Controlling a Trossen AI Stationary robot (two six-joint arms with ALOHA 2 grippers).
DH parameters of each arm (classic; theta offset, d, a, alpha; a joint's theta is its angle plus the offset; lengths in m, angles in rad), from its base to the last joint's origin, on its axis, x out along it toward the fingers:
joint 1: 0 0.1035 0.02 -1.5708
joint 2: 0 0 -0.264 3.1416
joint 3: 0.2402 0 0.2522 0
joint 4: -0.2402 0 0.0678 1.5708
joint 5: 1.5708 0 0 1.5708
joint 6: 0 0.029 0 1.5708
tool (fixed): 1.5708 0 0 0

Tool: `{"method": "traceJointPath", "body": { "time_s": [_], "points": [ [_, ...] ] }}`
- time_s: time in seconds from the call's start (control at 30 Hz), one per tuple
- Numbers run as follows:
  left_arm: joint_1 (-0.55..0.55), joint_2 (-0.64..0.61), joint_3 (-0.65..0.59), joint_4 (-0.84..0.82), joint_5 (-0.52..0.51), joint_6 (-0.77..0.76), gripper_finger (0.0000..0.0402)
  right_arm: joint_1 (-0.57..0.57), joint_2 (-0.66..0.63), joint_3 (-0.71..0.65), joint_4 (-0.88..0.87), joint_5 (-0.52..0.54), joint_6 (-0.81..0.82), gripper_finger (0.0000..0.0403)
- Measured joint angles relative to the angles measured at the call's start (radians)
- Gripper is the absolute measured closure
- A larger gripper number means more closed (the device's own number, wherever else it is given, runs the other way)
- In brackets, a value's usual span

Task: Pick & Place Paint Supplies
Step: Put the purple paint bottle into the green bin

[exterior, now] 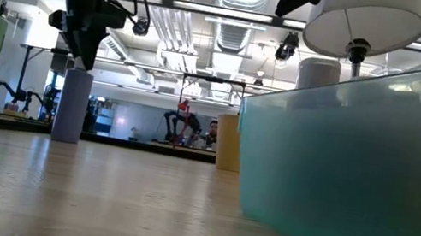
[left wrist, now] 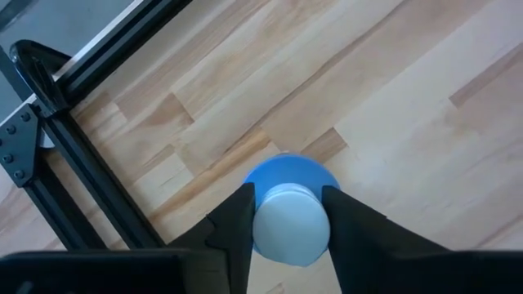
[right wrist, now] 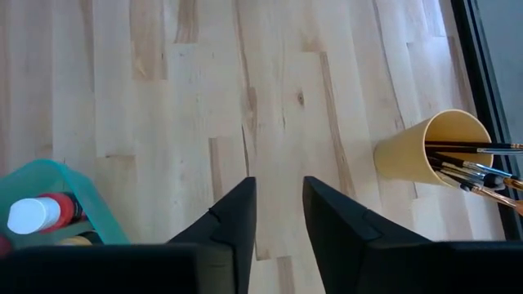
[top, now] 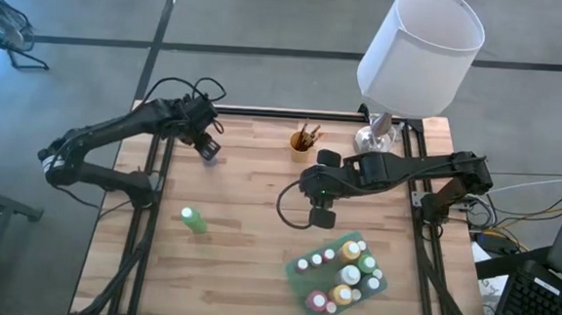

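Observation:
A blue paint bottle [left wrist: 288,167] with a white cap stands upright on the wooden table near its far left corner; in the low view this bottle [exterior: 72,107] rests on its base. My left gripper [top: 209,150] is down over it and shut on its cap. My right gripper [top: 321,217] hovers above the table's middle, just beyond the teal tray [top: 298,286]. In the right wrist view my right gripper [right wrist: 279,184] is open by a narrow gap, with nothing between the fingers. Several white-capped bottles stand in the tray. A green bottle [top: 194,221] stands alone at the left. My left gripper pinches the bottle's white cap [left wrist: 292,237] between its two fingers, one on each side. The fingers [left wrist: 237,220] come steeply from above, slanting down. The bottle stands upright with its base on the table.
A yellow cup [top: 303,140] holding dark-handled brushes [right wrist: 474,167] stands at the far middle. Beside it on the right is a lamp with a white shade [top: 420,49] and a silver base [top: 377,136]. Black frame rails [left wrist: 73,155] run along the table's edges. Bare wood lies between the green bottle and the tray.

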Motion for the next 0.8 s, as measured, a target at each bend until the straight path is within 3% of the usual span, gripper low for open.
{"method": "traceJointPath", "body": {
  "time_s": [0.37,0.8],
  "points": [
    [0.000,0.001,-0.002,-0.008,0.010,0.026,0.0240,0.000,0.000,0.000,0.000,0.000,0.000,0.0325],
    [0.000,0.001,0.000,-0.030,0.010,0.038,0.0237,0.000,0.000,0.000,0.000,0.000,0.000,0.0288]
  ]
}}
